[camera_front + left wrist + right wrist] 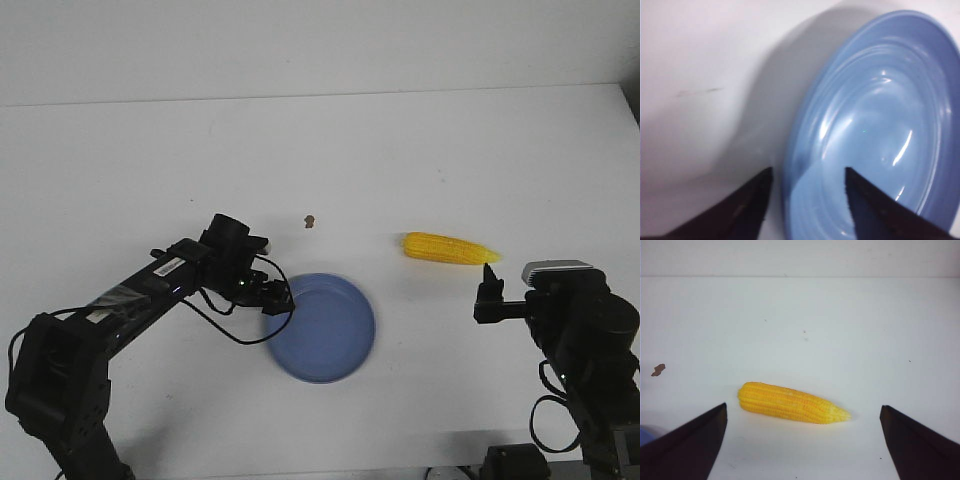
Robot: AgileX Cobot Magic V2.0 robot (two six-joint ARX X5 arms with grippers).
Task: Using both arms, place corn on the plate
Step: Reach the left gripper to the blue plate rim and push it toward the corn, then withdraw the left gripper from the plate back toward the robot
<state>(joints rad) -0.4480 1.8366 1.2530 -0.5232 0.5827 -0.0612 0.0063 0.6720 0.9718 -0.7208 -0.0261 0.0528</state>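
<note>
The blue plate (335, 335) lies on the white table, front centre. The yellow corn (450, 248) lies on the table to the plate's right and a little farther back, its pointed end to the right. My left gripper (281, 297) is open at the plate's left rim. In the left wrist view (809, 172) one finger is over the table and the other over the plate (880, 110), with the rim between them. My right gripper (490, 285) is open and empty, just short of the corn's pointed end. In the right wrist view (802, 406) the corn (785, 402) lies just beyond the wide-open fingers.
A small brown speck (310, 220) lies on the table behind the plate, and shows in the right wrist view (658, 370). The table's far edge meets a white wall. Black cables trail from both arms.
</note>
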